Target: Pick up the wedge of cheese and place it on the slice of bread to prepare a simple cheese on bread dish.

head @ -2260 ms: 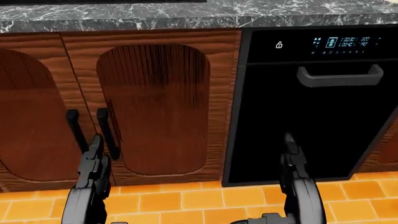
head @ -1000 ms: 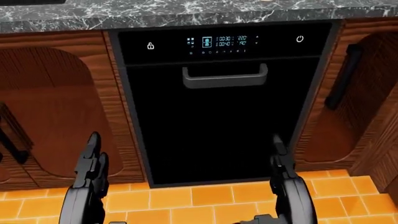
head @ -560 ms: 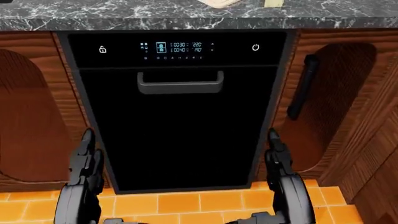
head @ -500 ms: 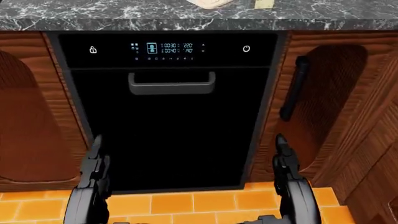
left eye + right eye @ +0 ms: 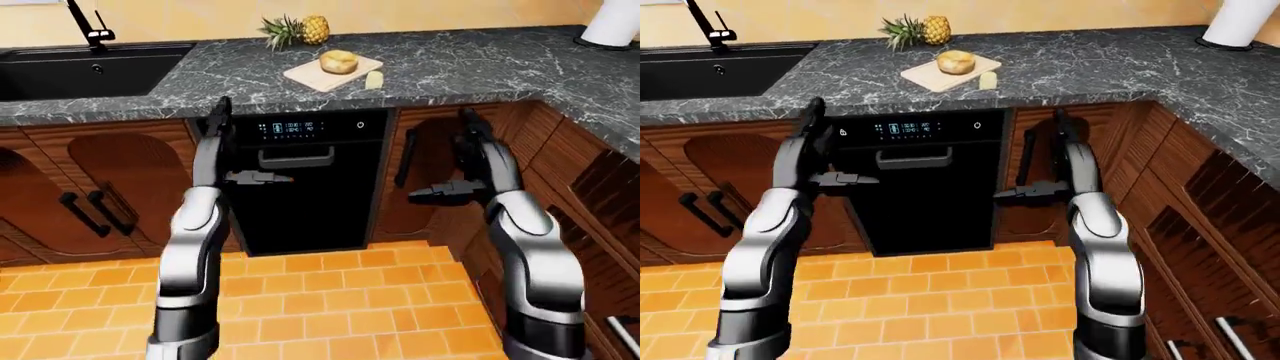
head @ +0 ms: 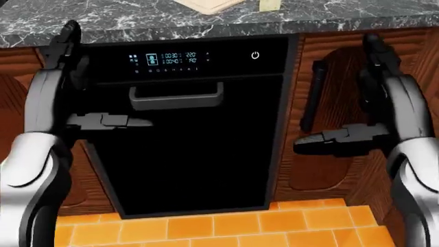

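A pale yellow wedge of cheese [image 5: 374, 79] stands on the dark marble counter [image 5: 450, 67], just right of a light cutting board [image 5: 310, 75]. A round piece of bread [image 5: 339, 61] sits on that board. Both hands are below the counter edge, raised, the left one in front of the black dishwasher [image 5: 300, 187]. My left hand [image 5: 240, 146] is open and empty, fingers pointing up and thumb out. My right hand [image 5: 448, 159] is open and empty in front of the wooden cupboard door. In the head view only the lower edges of the board [image 6: 209, 4] and cheese [image 6: 269, 4] show.
A pineapple [image 5: 300, 30] lies behind the board. A black sink [image 5: 80, 67] with a tap is at the counter's left. A white paper roll [image 5: 612, 22] stands at top right, where the counter turns a corner toward me. Orange floor tiles [image 5: 320, 300] lie below.
Both hands have risen from the bottom of the head view to the height of the dishwasher's panel and handle. The camera kept shifting, bringing the dishwasher to the middle.
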Tool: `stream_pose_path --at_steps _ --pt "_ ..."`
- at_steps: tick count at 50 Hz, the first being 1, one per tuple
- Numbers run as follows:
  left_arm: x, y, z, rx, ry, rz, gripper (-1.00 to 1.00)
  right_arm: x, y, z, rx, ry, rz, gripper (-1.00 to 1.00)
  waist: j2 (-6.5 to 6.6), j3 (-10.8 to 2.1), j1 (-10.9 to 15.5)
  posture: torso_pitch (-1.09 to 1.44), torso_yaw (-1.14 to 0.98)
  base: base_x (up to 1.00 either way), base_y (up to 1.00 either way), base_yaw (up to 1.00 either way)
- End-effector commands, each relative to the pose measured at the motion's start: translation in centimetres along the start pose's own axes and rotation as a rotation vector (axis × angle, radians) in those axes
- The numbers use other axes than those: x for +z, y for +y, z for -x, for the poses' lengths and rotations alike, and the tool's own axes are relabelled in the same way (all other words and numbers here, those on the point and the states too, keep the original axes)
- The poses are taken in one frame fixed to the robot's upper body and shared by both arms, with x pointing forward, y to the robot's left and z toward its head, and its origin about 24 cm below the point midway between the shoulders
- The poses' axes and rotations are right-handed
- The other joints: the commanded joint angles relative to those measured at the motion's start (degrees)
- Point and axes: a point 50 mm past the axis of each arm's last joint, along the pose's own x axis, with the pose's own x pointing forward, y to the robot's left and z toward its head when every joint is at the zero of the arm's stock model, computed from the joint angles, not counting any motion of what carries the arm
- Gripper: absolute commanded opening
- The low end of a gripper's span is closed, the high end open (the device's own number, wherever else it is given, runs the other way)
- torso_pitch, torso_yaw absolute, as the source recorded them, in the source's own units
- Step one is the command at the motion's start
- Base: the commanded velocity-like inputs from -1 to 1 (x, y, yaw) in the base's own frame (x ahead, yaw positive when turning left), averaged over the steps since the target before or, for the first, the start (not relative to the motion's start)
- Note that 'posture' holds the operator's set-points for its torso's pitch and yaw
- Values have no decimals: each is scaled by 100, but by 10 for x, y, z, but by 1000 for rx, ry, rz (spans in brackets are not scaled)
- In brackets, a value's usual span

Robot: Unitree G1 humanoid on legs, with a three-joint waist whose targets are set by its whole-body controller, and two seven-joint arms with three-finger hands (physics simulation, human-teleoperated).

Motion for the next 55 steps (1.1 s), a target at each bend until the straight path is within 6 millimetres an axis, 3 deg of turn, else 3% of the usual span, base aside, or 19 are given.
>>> stream_pose_path --at_steps 1,6,10,11,15,16,18,22,28,31,32,34,41,43,45,46,47,48,55 --pt "25 3 -10 6 -37 4 100 33 -2 -7 18 -33 26 100 -62 -95 45 0 0 0 0 0" --pt "68 3 -25 19 -85 -52 100 72 -17 -28 10 -37 80 100 34 -37 63 0 0 0 0 0" --pt "106 1 -30 13 -136 -68 100 90 -23 -35 2 -31 113 100 349 -75 18 0 0 0 0 0" --pt "109 0 -30 13 -141 -70 100 91 -23 -35 1 -30 116 100 172 -17 59 0 0 0 0 0" --pt "122 -4 -27 9 -164 -73 100 94 -26 -33 2 -28 118 100 112 -61 140 0 0 1 0 0" --pt "121 -4 -27 7 -165 -75 100 94 -26 -33 2 -27 118 100 152 -170 163 0 0 11 0 0" --pt "122 -5 -26 6 -167 -78 100 94 -27 -32 3 -23 122 100 254 -44 191 0 0 20 0 0" --pt "129 -5 -20 7 -186 -89 100 93 -29 -29 2 -15 127 100 297 11 214 0 0 29 0 0" --pt "131 -8 -20 2 -189 -94 100 103 -31 -25 -3 -22 146 100 58 49 253 0 0 31 0 0" --pt "132 -9 -20 0 -190 -95 100 106 -33 -22 -7 -23 152 100 -403 -62 278 0 0 31 0 0" --pt "132 -9 -20 0 -191 -95 100 106 -33 -22 -7 -23 153 100 -147 29 237 0 0 31 0 0" --pt "134 -10 -19 -1 -194 -97 100 107 -33 -22 -10 -23 157 100 -237 26 277 0 0 31 0 0" --pt "139 -13 -17 -5 -204 -100 100 110 -39 -14 -27 -20 166 100 113 68 213 0 0 33 0 0" --pt "141 -14 -16 -7 -207 -101 100 110 -40 -14 -26 -18 168 100 306 40 167 0 0 33 0 0" --pt "142 -15 -15 -10 -209 -102 100 110 -40 -14 -26 -17 168 100 645 -80 135 0 0 40 0 0" --pt "142 -16 -15 -10 -209 -102 100 110 -40 -14 -27 -17 168 100 408 59 203 0 0 45 0 0" --pt "142 -16 -14 -11 -210 -102 100 109 -40 -14 -27 -16 166 100 547 104 158 0 0 46 0 0" --pt "142 -16 -14 -11 -211 -101 100 109 -40 -14 -27 -14 166 100 532 109 203 0 0 48 0 0" --pt "144 -15 -14 -9 -213 -97 100 111 -39 -16 -22 -10 171 100 192 83 330 0 0 47 0 0"
